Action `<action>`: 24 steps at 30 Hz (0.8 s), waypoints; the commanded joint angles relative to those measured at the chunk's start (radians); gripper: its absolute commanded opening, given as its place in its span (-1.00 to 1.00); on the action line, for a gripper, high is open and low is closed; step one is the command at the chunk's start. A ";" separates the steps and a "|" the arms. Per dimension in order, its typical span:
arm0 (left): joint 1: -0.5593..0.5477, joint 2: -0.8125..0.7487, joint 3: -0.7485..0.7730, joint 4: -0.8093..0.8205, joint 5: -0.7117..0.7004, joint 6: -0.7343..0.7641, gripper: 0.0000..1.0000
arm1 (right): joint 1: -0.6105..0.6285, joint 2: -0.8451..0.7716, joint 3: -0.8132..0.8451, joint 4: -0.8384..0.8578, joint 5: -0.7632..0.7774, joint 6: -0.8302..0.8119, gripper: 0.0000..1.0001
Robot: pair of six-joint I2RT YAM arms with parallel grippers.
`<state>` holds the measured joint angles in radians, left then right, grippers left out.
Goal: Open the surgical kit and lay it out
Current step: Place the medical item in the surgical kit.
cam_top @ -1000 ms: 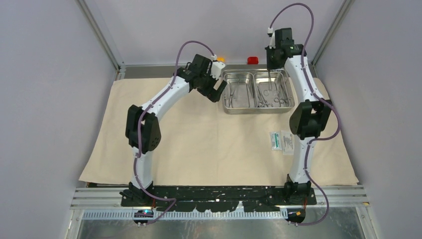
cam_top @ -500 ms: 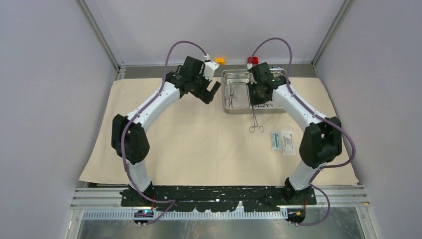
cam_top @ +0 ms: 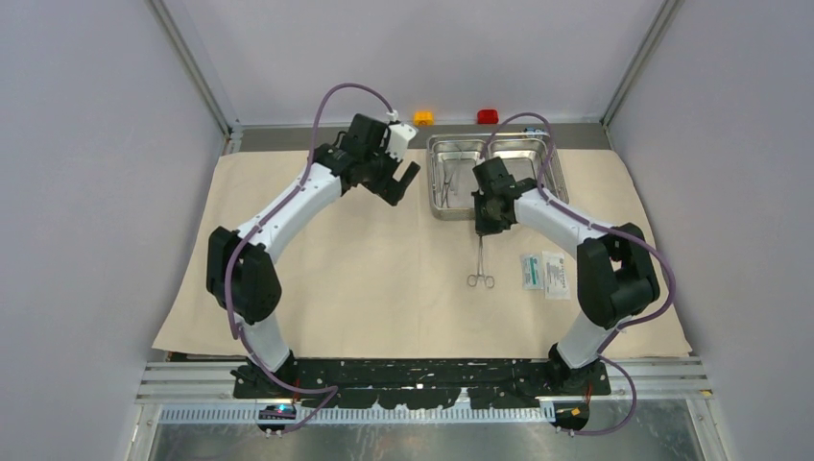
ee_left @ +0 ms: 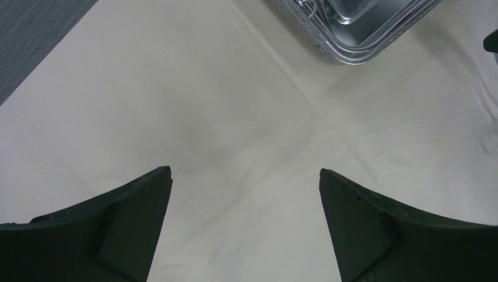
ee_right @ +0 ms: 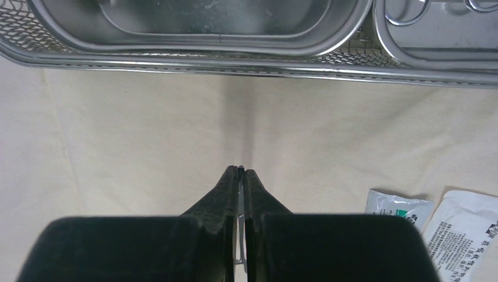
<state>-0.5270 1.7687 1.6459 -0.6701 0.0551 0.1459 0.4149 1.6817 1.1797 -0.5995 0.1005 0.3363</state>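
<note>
Beige cloth (cam_top: 384,279) spread flat, steel tray (cam_top: 451,215) (far side), pale lilac walls (cam_top: 96,192)

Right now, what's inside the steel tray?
Left compartment: at least two slim instruments. Right compartment: ring handles show in the wrist view; the right arm covers the rest.

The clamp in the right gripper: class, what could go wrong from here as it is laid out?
The right gripper pinches the clamp only at its thin end, so it may slip or twist. Its rings are near the packets; setting it down carelessly might nudge or overlap them.
</note>
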 commanded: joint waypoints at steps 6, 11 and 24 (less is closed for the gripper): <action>0.007 -0.060 -0.027 0.029 0.003 -0.003 0.99 | 0.016 0.010 -0.008 0.069 0.033 0.031 -0.99; 0.007 -0.063 -0.037 0.030 0.006 -0.003 0.99 | 0.018 0.028 -0.018 0.066 0.034 0.019 -0.99; 0.007 -0.060 -0.040 0.024 0.015 -0.001 0.99 | 0.023 0.029 -0.048 0.066 0.036 -0.003 -0.99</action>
<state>-0.5270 1.7630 1.6085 -0.6701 0.0563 0.1421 0.4294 1.7180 1.1332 -0.5533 0.1135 0.3420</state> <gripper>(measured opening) 0.996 0.082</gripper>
